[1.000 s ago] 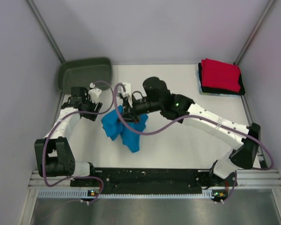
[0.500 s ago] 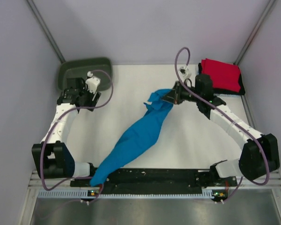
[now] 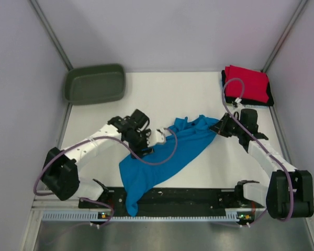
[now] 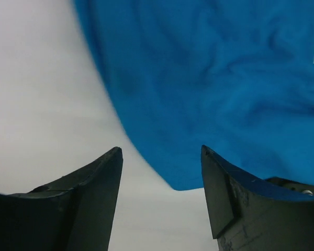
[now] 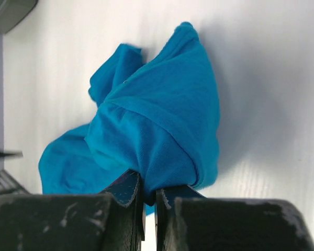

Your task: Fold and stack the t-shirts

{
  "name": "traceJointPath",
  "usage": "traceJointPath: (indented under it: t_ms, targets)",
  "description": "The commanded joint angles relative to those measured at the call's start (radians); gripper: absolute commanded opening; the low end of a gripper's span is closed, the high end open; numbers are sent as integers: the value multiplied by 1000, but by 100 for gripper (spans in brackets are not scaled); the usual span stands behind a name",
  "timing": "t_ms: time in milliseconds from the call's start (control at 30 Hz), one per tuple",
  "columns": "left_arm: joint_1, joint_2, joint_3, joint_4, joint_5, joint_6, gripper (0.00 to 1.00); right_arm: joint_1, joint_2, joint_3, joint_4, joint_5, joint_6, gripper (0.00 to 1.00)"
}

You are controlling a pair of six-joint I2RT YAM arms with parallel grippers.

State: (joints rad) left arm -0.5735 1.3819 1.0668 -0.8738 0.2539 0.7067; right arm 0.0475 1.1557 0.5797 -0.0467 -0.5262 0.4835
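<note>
Sprawling diagonally, the turquoise t-shirt (image 3: 193, 138) lies rumpled.

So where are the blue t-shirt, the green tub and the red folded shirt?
bright blue cloth t-shirt (image 3: 191, 141): overhead view, middle of the spread cloth.
dark green plastic tub (image 3: 94, 84): overhead view, its bare floor.
folded red cloth shirt (image 3: 246, 83): overhead view, its top face.

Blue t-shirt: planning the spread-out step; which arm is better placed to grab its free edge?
Probably left: the left gripper hangs open at the edge of the blue t-shirt, while the right gripper is shut on its other end.
</note>
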Motion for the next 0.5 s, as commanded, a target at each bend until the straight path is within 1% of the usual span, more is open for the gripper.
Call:
traceJointPath:
  t_ms: [0, 67, 133, 167, 200, 267, 300, 333, 400, 467]
  targets:
    - [-198, 34, -106, -137, 10, 51, 67, -34, 18, 17, 50, 94, -11, 3]
    - [-241, 52, -165, -59, -76, 30, 69, -35, 42, 31, 50, 91, -26, 4]
    - [-243, 87, -186, 27, -163, -5, 70, -35, 55, 40, 50, 88, -31, 4]
    - [-239, 107, -197, 80, -227, -27, 70, -35, 56, 42, 50, 89, -31, 4]
    - [-238, 124, -211, 167, -326, -51, 73, -35, 59, 42, 50, 91, -34, 4]
    - [-204, 149, -252, 339, -474, -76, 74, -35, 58, 45, 21, 97, -42, 4]
    - [-177, 158, -243, 375, -484, -85, 74, -35, 56, 46, 16, 100, -46, 4]
    - [-142, 166, -226, 378, -435, -93, 73, -35, 55, 49, 10, 103, -52, 4]
    - [-66, 149, -202, 355, -266, -79, 70, -35, 52, 52, -7, 112, -69, 4]
    - [18, 96, -208, 323, -5, -15, 69, -35, 49, 51, -18, 121, -82, 4]
